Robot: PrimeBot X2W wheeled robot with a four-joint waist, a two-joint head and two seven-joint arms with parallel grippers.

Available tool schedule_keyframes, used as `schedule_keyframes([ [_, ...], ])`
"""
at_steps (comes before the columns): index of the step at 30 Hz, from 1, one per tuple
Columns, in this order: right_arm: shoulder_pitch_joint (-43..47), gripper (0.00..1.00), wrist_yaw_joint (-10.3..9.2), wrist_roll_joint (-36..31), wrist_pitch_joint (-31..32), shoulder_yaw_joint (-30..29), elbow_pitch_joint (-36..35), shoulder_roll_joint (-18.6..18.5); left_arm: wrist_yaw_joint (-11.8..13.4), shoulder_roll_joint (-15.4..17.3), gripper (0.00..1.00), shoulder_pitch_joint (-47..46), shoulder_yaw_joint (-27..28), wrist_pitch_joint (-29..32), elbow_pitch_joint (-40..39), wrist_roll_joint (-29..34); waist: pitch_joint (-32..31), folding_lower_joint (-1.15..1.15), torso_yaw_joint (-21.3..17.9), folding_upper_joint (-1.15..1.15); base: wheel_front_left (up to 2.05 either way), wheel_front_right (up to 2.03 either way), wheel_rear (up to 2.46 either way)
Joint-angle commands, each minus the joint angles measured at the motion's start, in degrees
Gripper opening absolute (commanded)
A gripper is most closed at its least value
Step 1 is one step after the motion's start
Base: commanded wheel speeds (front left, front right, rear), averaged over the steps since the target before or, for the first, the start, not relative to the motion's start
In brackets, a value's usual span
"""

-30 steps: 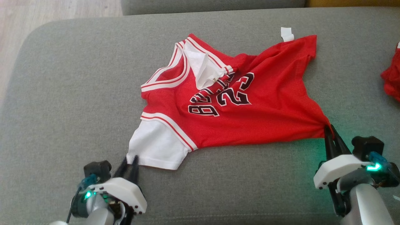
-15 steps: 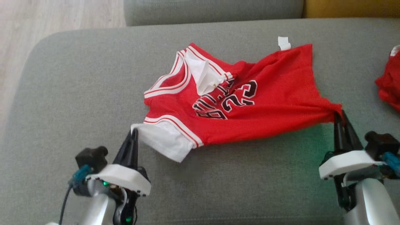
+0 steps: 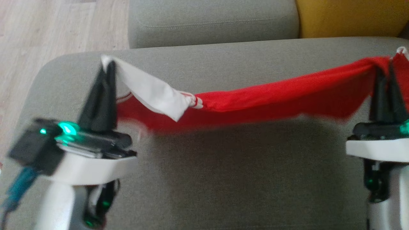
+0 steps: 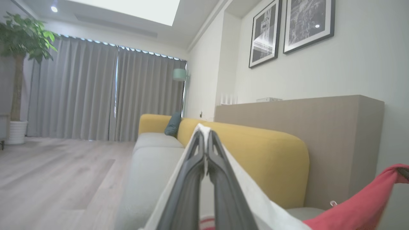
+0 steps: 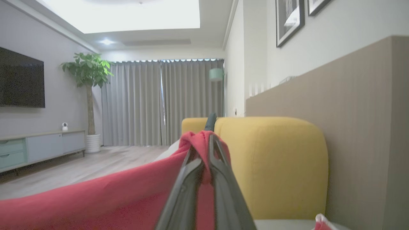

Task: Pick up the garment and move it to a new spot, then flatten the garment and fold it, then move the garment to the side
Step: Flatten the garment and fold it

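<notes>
The garment point(image 3: 271, 95), a red jersey with a white sleeve, hangs stretched in the air between my two grippers above the grey sofa seat point(image 3: 223, 179). My left gripper point(image 3: 107, 65) is shut on the white sleeve corner at the upper left of the head view. My right gripper point(image 3: 385, 67) is shut on the red hem corner at the far right. In the left wrist view the left gripper point(image 4: 204, 135) pinches white cloth of the garment point(image 4: 255, 204). In the right wrist view the right gripper point(image 5: 204, 140) pinches red cloth of the garment point(image 5: 111, 198).
A grey cushion point(image 3: 211, 22) and a yellow sofa back point(image 3: 348, 17) lie beyond the seat. Wooden floor point(image 3: 48, 28) shows to the left. Another red cloth point(image 3: 403, 64) sits behind the right gripper.
My left gripper closed on the white sleeve. Both grippers rose and lifted the garment off the seat, pulling it taut. The head camera tilted up.
</notes>
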Motion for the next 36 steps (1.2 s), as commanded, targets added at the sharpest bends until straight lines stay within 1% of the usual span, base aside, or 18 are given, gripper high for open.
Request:
schedule_keyframes([
  [1,-2.2,0.00,0.37,-0.2,0.7,1.0,-4.7,-0.4,0.3,2.0,0.00,-4.8,2.8,0.9,-5.3,1.2,-0.2,0.00,-0.5,0.00,0.00,0.00,0.00],
  [5,-2.3,0.00,0.37,-0.9,2.7,-0.1,-13.9,-0.4,0.3,4.8,0.00,-9.2,3.9,4.2,-14.3,3.6,0.1,0.00,-1.2,0.00,0.00,0.00,0.00],
  [6,-2.3,0.00,0.37,-0.9,2.7,-0.1,-13.9,-0.4,0.3,4.8,0.00,-9.2,3.9,4.2,-14.3,3.6,0.1,0.00,-1.2,0.00,0.00,0.00,0.00],
  [8,-2.5,0.00,0.37,-1.3,3.9,-0.8,-17.9,-0.4,0.1,5.9,0.00,-11.8,4.4,6.2,-17.3,4.2,0.6,0.00,-1.3,0.00,0.00,0.00,0.00],
  [9,-2.9,0.00,0.37,-1.5,5.0,-1.3,-21.3,-0.4,-0.3,7.0,0.00,-14.7,4.9,8.2,-19.0,4.5,1.5,0.00,-1.4,0.00,0.00,0.00,0.00],
  [12,-4.2,0.00,0.37,-1.4,6.8,-1.5,-23.9,-0.4,-1.2,8.5,0.00,-18.9,5.5,11.1,-18.7,4.3,3.4,0.00,-1.4,0.00,0.00,0.00,0.00],
  [14,-5.9,0.00,0.37,-0.6,8.0,-1.1,-23.5,-0.4,-1.7,8.8,0.00,-22.0,6.0,12.6,-16.6,3.0,5.5,0.00,-1.2,0.00,0.00,0.00,0.00],
  [16,-8.5,0.00,0.37,0.3,9.1,0.0,-21.5,-0.6,-2.4,9.2,0.00,-25.4,6.3,13.7,-12.6,1.9,7.5,0.00,-1.0,0.00,0.00,0.00,0.00],
  [19,-15.1,0.00,0.37,1.3,10.1,1.7,-16.2,-1.7,-3.6,10.3,0.00,-32.1,6.4,14.1,-5.3,1.6,11.5,0.00,-0.7,0.00,0.00,0.00,0.00],
  [22,-24.9,0.00,0.37,1.6,9.8,2.9,-8.8,-2.1,-4.6,10.9,0.00,-41.2,5.7,13.1,2.7,2.5,15.4,0.00,-0.5,0.00,0.00,0.00,0.00],
  [24,-32.7,0.00,0.37,0.2,8.8,3.6,-2.8,-2.8,-5.1,10.9,0.00,-48.4,4.7,12.3,8.4,3.4,17.6,0.00,-0.4,0.00,0.00,0.00,0.00],
  [26,-40.8,0.00,0.37,-1.5,7.3,3.7,4.0,-2.7,-5.4,11.0,0.00,-56.0,3.6,10.8,14.3,5.4,19.4,0.00,-0.5,0.00,0.00,0.00,0.00],
  [28,-48.4,0.00,0.37,-4.0,5.3,2.5,11.6,-2.3,-5.5,11.2,0.00,-63.1,2.1,8.5,20.4,8.3,20.9,0.00,-0.5,0.00,0.00,0.00,0.00],
  [32,-60.0,0.00,0.37,-8.7,0.5,-3.2,26.5,-1.1,-4.4,8.4,0.00,-72.9,0.5,2.9,32.5,10.6,23.3,0.00,0.4,0.00,0.00,0.00,0.00],
  [34,-63.9,0.00,0.37,-12.1,-1.7,-5.9,32.8,-0.8,-3.9,6.7,0.00,-76.0,-0.3,-0.2,37.6,11.2,24.2,0.00,1.2,0.00,0.00,0.00,0.00],
  [36,-66.9,0.00,0.37,-15.3,-2.8,-8.8,37.8,-0.6,-3.3,4.5,0.00,-77.8,-0.6,-2.1,41.5,10.7,26.1,0.00,2.1,0.00,0.00,0.00,0.00],
])
